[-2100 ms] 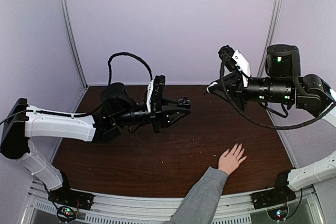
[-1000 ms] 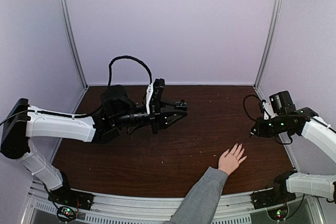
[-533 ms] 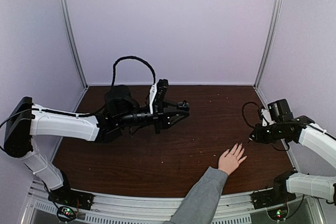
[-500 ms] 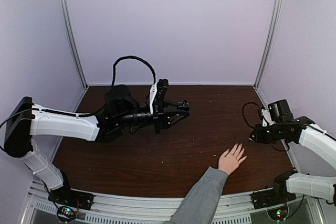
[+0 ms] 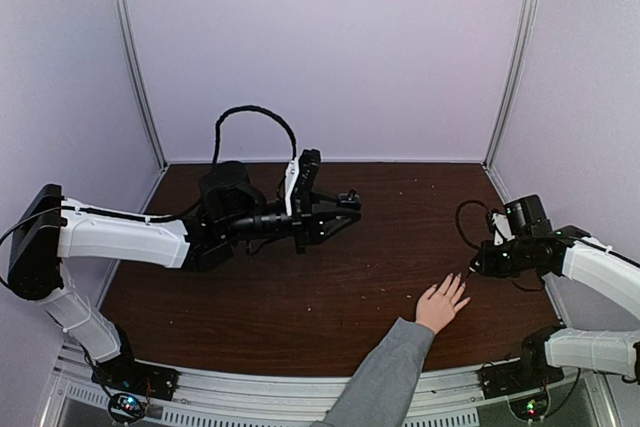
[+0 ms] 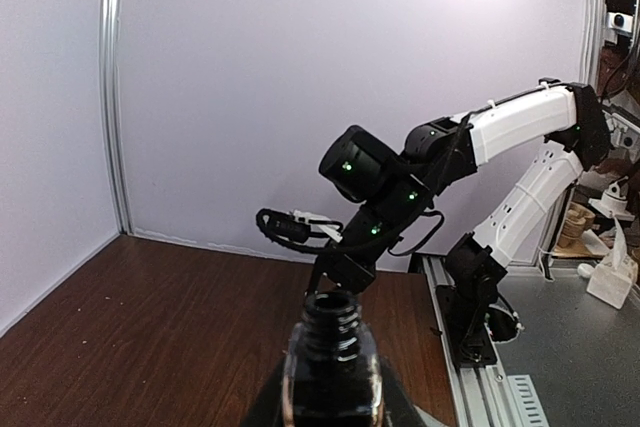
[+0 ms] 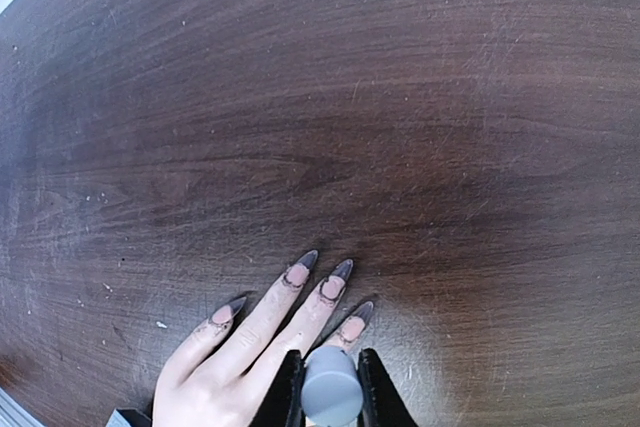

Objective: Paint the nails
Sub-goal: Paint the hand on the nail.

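Dark wooden bench (image 5: pixel 300 297), lilac walls (image 5: pixel 330 57) behind. Over its near right part the right fingers (image 7: pixel 372 387) pinch a grey brush cap (image 7: pixel 332 397) just above a person's spread hand (image 7: pixel 235 367), close to the nails (image 7: pixel 330 287), pink with dark smudged tips, flat on the wood. Raised mid-bench, the left fingers (image 5: pixel 343 215) grip an open dark bottle (image 6: pixel 330 357).

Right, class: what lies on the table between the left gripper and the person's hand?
Nothing but bare wooden table between the left gripper and the hand; the top view shows it.
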Controlling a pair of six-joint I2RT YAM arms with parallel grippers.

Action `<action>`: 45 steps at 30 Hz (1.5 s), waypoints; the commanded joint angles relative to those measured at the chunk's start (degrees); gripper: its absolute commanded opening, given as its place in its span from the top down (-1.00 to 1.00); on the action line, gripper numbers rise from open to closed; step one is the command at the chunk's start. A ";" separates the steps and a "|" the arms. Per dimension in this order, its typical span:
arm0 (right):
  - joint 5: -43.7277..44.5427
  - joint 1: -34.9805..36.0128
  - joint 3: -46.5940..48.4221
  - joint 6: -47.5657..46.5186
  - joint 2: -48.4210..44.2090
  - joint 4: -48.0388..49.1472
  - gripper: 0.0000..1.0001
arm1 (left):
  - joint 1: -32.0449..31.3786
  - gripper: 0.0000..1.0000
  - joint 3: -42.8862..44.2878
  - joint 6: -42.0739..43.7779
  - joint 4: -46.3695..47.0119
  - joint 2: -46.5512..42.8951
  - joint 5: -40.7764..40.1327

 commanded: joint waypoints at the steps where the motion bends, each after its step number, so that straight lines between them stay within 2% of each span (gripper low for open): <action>1: -1.03 -0.38 -0.09 0.51 1.77 1.60 1.00 | 0.99 1.00 0.59 -0.75 2.35 -0.74 -1.49; 13: -0.60 -0.68 -0.82 0.46 2.99 1.15 1.00 | 1.70 1.00 -3.23 3.89 1.77 -4.70 -11.91; 27: -3.21 -1.27 -1.15 0.23 6.00 4.21 1.00 | 1.84 1.00 -3.17 4.61 1.15 -4.98 -11.64; 45: -1.92 -1.81 -1.48 -0.77 5.39 3.76 1.00 | 1.83 1.00 -2.84 4.20 1.34 -4.44 -11.37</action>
